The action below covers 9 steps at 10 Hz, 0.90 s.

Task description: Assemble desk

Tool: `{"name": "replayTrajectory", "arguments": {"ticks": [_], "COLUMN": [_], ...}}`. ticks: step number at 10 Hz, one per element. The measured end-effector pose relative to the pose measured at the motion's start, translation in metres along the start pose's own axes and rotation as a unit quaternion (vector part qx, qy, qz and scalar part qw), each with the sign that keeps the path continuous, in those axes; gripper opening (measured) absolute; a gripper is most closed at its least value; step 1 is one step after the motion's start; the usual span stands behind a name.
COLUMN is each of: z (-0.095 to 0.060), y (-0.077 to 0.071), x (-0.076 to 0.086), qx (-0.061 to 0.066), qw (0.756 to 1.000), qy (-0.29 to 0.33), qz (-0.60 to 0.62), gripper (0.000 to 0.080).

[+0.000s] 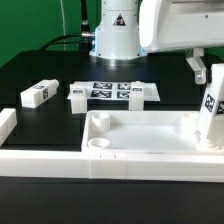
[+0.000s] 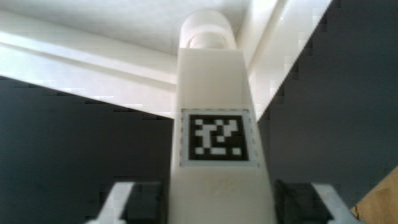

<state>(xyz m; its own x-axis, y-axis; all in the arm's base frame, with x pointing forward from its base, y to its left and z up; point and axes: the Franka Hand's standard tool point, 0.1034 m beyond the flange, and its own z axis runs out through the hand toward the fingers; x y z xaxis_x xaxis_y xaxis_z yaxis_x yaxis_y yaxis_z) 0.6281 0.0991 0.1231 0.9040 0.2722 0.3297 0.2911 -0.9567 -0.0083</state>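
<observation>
The desk top [image 1: 140, 135], a white tray with a raised rim and a round corner socket [image 1: 98, 143], lies at the front of the table. My gripper [image 1: 210, 75] is shut on a white leg [image 1: 212, 112] and holds it upright at the tray's corner on the exterior view's right. I cannot tell whether the leg's lower end sits in a socket. In the wrist view the leg [image 2: 217, 90] with its tag [image 2: 217, 136] fills the middle between my fingers [image 2: 128, 204]. The tray rim [image 2: 89, 62] lies beyond it. Two loose legs [image 1: 37, 94] [image 1: 77, 97] lie behind the tray.
The marker board [image 1: 112, 91] lies behind the tray, with another white block [image 1: 145, 92] at its end on the exterior view's right. White border rails [image 1: 8, 125] run along the table's left and front [image 1: 40, 158]. The robot base [image 1: 115, 35] stands at the back.
</observation>
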Motion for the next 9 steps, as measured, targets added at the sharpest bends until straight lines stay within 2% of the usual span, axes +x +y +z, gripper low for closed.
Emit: {"name": "replayTrajectory", "arguments": {"ticks": [9], "z": [0.0055], "y": [-0.0018], "x": [0.0037], "qx": [-0.004], "qw": [1.0], "qy": [0.03], "qz": [-0.001], "gripper": [0.0288]}}
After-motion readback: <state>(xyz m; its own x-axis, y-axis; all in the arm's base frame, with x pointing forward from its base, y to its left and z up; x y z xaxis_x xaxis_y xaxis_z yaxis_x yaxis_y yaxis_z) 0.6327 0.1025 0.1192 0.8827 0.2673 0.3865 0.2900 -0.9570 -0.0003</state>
